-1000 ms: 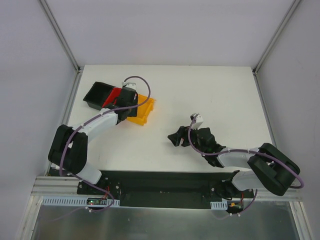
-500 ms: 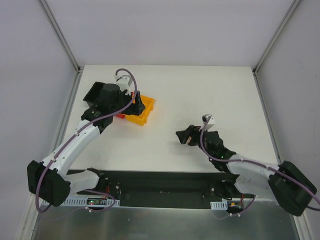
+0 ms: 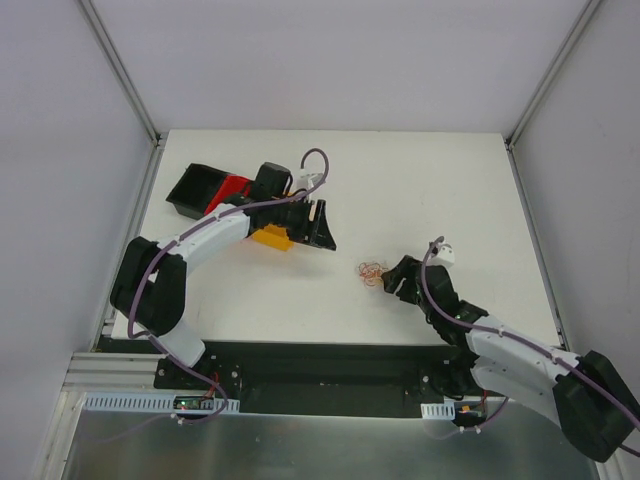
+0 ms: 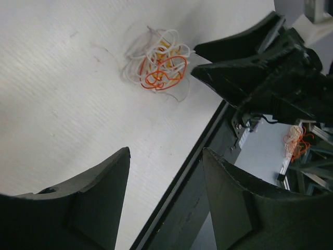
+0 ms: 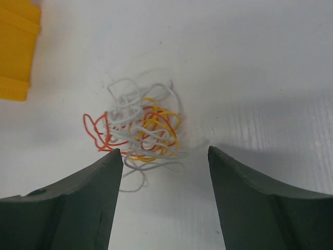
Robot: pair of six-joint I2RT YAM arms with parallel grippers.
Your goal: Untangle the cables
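We find left gripper (image 4: 165, 156) and right gripper (image 5: 164, 156) spread and empty, with cables (image 5: 138, 130) lying loose beside the right. Left gripper has swung inward since.

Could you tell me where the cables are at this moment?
In the top view the cables lie on the table, right of centre. They sit just ahead of the right arm's open fingers, apart from the yellow bin.

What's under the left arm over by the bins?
The yellow bin, only its near edge showing, and part of the red bin. The left arm covers the rest, so their contents can't be seen.
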